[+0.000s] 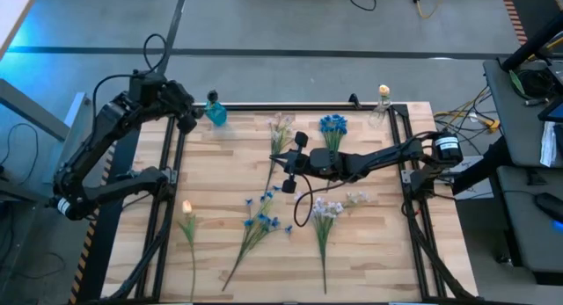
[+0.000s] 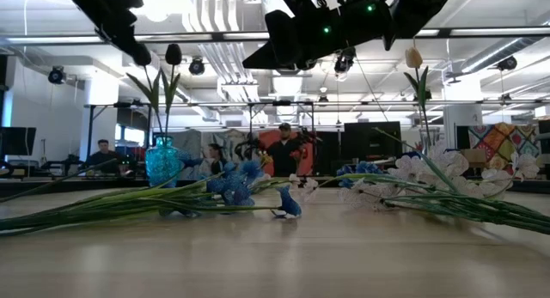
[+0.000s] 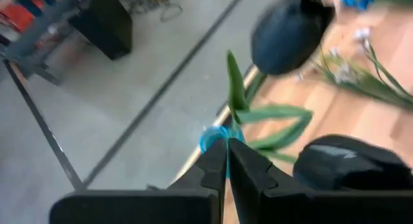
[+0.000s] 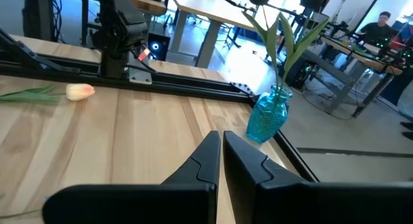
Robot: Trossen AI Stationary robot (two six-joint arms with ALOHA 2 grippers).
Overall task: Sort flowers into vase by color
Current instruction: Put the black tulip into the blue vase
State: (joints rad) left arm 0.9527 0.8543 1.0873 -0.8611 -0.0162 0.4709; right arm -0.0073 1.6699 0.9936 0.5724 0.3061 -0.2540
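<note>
The turquoise textured glass vase (image 1: 215, 112) stands at the far left corner of the light wooden slatted table (image 1: 220, 177), and I take it as the landmark. Two dark tulip buds on green leafy stems (image 4: 271, 24) already stand in this vase. A second small clear vase with a peach tulip (image 1: 382, 101) stands far to the right of it, at the other far corner, so three flowers seem to be sorted. The rest lies flat on the table: a pale white-lilac sprig (image 1: 280, 134) and a bright blue sprig (image 1: 332, 127) to the right of the turquoise vase, a peach-yellow tulip (image 1: 187, 219) nearer the front edge below it, then a long blue sprig (image 1: 259, 221) and a white-lilac bunch (image 1: 325, 213) further right toward the front. I judge that most of the sorting is not yet done. The left gripper (image 3: 227, 161) hovers just beside the turquoise vase, above its mouth; its fingers are pressed together and appear empty, with a stem just in front of the tips, though I cannot tell if they touch it. The right gripper (image 1: 288, 173) is over the middle of the table, well right of the vase, between the lying sprigs; its fingers are also closed and hold nothing.
</note>
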